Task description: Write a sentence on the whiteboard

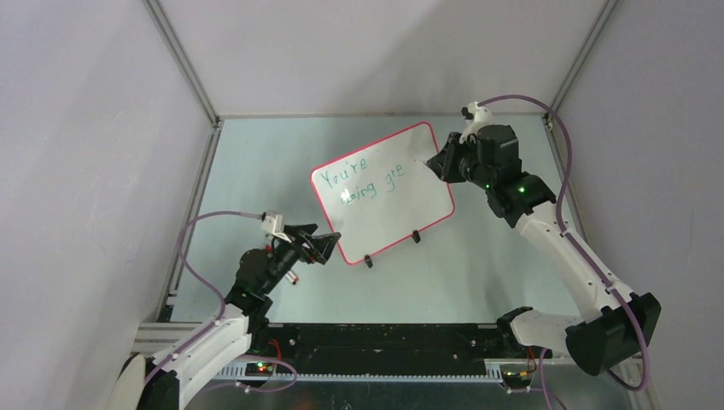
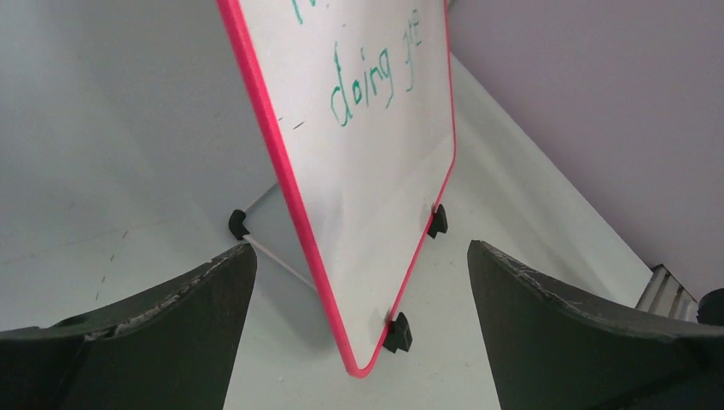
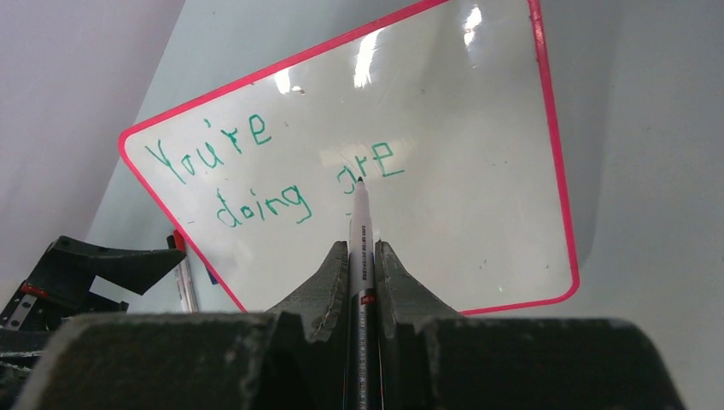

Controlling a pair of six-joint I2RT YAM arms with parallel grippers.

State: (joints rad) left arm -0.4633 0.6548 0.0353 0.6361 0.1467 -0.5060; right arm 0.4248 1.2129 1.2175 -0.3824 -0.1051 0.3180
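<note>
The whiteboard stands tilted on the table at the centre of the top view, propped on two black clip feet. The green writing reads "You're doing gre". The right fingers clamp a marker, tip near the "gre" but off the board face. The left fingers are spread wide and empty, just beside the board's lower-left corner.
</note>
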